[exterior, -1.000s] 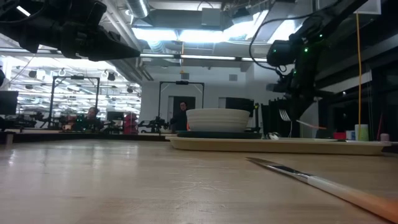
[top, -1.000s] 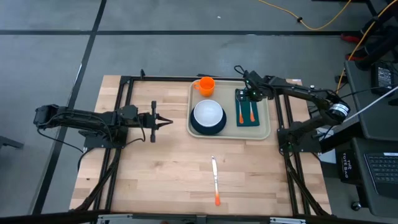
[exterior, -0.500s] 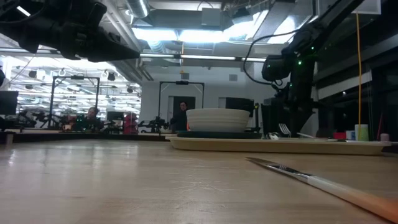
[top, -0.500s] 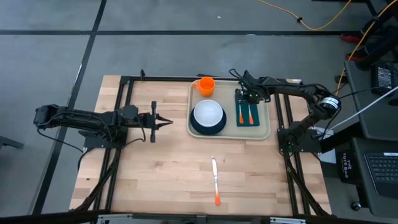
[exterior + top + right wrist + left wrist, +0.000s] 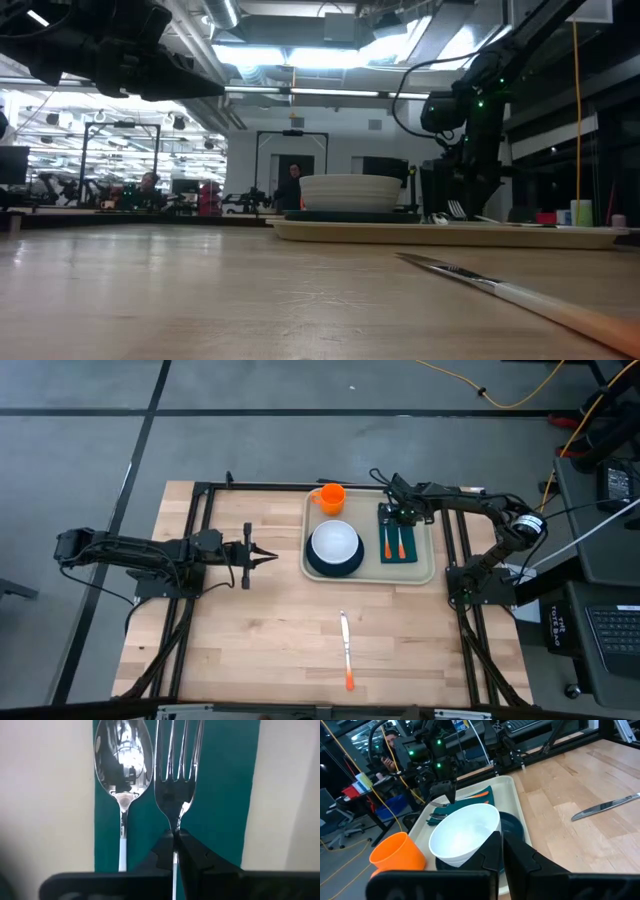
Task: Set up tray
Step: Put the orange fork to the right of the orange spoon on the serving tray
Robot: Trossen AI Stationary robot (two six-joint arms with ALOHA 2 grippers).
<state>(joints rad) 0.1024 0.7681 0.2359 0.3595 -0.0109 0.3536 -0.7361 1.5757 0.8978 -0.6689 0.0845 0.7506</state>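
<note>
Gripping the fork [image 5: 175, 775] beside the spoon [image 5: 122, 765], the right gripper [image 5: 404, 517] should release it flat on the napkin [image 5: 398, 541]; left gripper [image 5: 268, 557] waits closed.

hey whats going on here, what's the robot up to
The robot is setting a beige tray. The right gripper is down over the green napkin on the tray, shut on the neck of the fork beside the spoon. A white bowl on a dark plate and an orange cup are already on the tray. A knife lies out on the table. The left gripper waits shut, left of the tray.
</note>
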